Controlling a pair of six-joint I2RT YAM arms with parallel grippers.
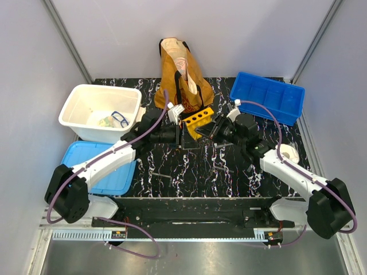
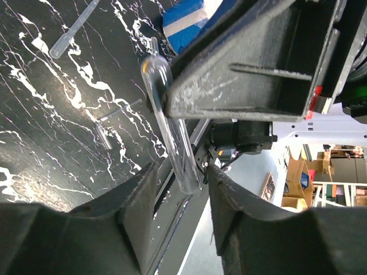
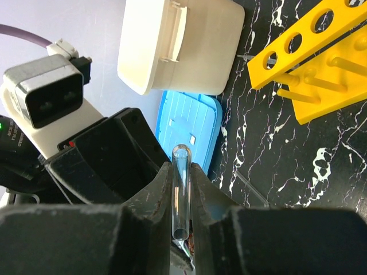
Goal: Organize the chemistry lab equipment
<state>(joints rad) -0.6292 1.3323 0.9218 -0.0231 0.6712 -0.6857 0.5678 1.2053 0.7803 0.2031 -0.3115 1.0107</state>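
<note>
Watching both arms meet in mid-air over the marbled table (image 1: 218,172). Right gripper (image 3: 179,167) is clamped on a clear test tube (image 3: 179,197), with its fingers pressed against both sides. The tube's rounded end pokes out past the tips.

Left gripper (image 2: 182,172) is partly open, its fingers either side of one end of the same tube. I see a sliver of gap on each side from the left wrist view, so I cannot confirm contact.

The tube is held off the table, just in front of the yellow rack (image 3: 327,103). The rack stands upright near the tote bag (image 1: 180,74). A pipette (image 2: 73,30) and a thin small tube (image 2: 104,136) lie loose on the tabletop below.
</note>
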